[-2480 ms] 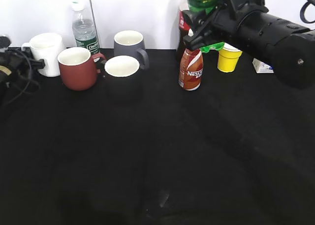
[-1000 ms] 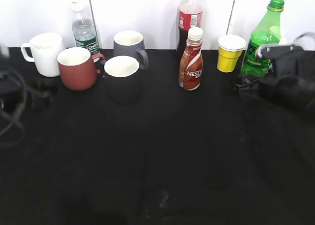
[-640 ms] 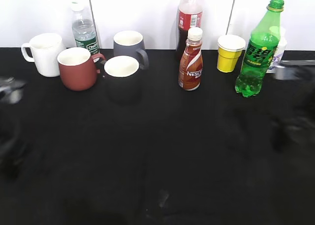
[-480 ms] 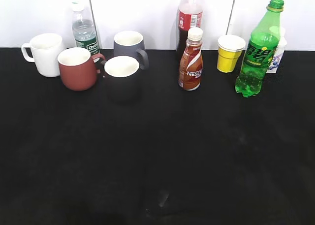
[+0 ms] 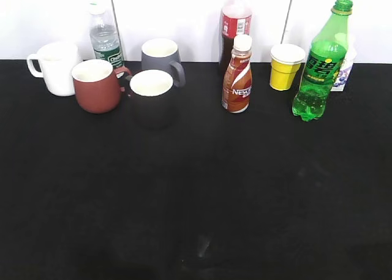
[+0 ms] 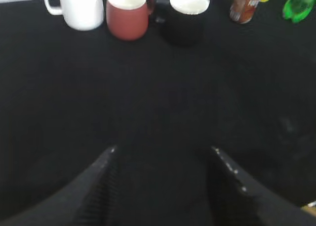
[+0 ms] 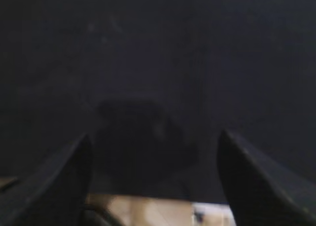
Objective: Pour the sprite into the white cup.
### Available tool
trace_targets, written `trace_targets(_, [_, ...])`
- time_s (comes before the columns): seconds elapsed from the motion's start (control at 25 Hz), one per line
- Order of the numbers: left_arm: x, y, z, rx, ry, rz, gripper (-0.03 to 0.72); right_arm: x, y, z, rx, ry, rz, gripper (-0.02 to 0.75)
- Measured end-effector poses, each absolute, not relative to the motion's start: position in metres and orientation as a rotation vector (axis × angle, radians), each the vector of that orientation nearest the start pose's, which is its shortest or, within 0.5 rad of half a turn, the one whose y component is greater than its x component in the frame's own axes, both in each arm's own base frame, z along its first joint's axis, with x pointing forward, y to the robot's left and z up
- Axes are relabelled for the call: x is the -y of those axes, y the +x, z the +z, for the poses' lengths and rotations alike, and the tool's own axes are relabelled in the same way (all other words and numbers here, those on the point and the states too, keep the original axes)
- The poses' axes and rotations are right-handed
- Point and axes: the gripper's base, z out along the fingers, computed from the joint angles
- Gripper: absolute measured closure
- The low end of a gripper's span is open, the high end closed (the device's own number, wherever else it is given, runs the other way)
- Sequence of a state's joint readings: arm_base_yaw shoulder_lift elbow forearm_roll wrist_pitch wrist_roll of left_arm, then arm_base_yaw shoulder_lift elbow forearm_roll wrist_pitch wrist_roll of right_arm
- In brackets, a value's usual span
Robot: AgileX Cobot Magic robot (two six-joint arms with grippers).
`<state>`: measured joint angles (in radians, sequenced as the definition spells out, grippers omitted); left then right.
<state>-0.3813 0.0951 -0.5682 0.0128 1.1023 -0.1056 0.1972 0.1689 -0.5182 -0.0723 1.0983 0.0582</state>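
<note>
Both grippers are hanging back over the near table edge, out of the exterior view: the left gripper (image 6: 163, 186) and the right gripper (image 7: 153, 181) are each showing 2 fingers spread wide with nothing between them. Standing upright at the far right is the tall translucent green plastic soda bottle with a green cap (image 5: 321, 59), well apart from the all-white ceramic mug with a side handle (image 5: 56, 67) at the far left. Judging by this, the right arm has already lifted the bottle and set it back down, and need only draw back to rest.
</note>
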Motion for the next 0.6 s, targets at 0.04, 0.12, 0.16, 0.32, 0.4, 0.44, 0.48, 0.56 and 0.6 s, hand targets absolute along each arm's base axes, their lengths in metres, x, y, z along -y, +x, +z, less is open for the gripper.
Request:
trace_targets(0.04, [0.001, 0.0051, 0.2871, -2.109, 0.295, -0.272, 0.256, 0.0012, 0.0209, 0.276, -2.212, -0.162, 0.057, 0.15])
trace_targets(0.12, [0.0016, 0.0066, 0.2868, -2.095, 0.296, -0.273, 0.256, 0.0009, 0.0215, 0.2752, -2.204, -0.168, 0.057, 0.151])
trace_targets(0.16, [0.0016, 0.0067, 0.2869, -2.093, 0.298, -0.272, 0.256, 0.0009, 0.0215, 0.2752, -2.204, -0.168, 0.058, 0.151])
trace_targets(0.32, [0.0017, 0.0067, 0.2866, -2.094, 0.298, -0.273, 0.256, 0.0006, 0.0216, 0.2749, -2.204, -0.169, 0.061, 0.151])
trace_targets(0.4, [0.0017, 0.0067, 0.2866, -2.094, 0.298, -0.273, 0.256, 0.0006, 0.0216, 0.2749, -2.204, -0.169, 0.061, 0.15])
trace_targets(0.44, [0.0017, 0.0067, 0.2866, -2.094, 0.298, -0.273, 0.256, 0.0006, 0.0216, 0.2749, -2.204, -0.169, 0.061, 0.15])
trace_targets(0.48, [0.0017, 0.0068, 0.2865, -2.095, 0.298, -0.273, 0.256, 0.0006, 0.0216, 0.275, -2.203, -0.169, 0.061, 0.15])
trace_targets(0.56, [0.0014, 0.0065, 0.2865, -2.096, 0.263, -0.254, 0.256, 0.0012, 0.0192, 0.2753, -2.187, -0.161, 0.059, 0.15])
trace_targets(0.6, [0.0008, 0.006, 0.2866, -2.095, 0.203, -0.221, 0.256, 0.0018, 0.0184, 0.2754, -2.184, -0.133, 0.046, 0.15])
